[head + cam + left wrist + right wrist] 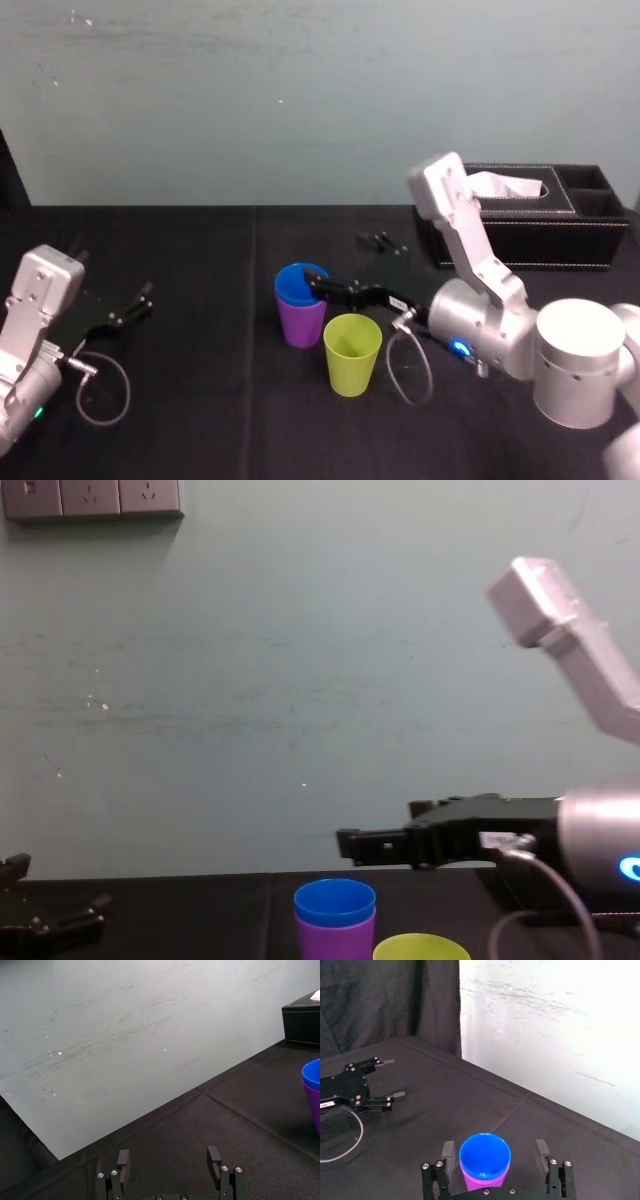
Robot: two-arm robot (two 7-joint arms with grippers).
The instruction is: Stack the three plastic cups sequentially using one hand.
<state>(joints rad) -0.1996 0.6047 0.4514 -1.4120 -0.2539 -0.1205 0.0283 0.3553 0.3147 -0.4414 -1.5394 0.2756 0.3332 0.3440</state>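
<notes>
blue cup below right tool, jaws apart

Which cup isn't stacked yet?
The yellow-green cup: it stands alone, while the blue cup sits nested in the purple cup, with the right gripper open just above it. The left gripper sits idle at the left.

The right arm folds down from a raised elbow to a silver wrist lit blue, a grey cable looped under it, and its right tool reaches level toward the robot's left, above the surface, fingers spread wide. The left arm sits low at the left edge, its left tool close to the surface, pointing forward and inward, fingers parted.
</notes>
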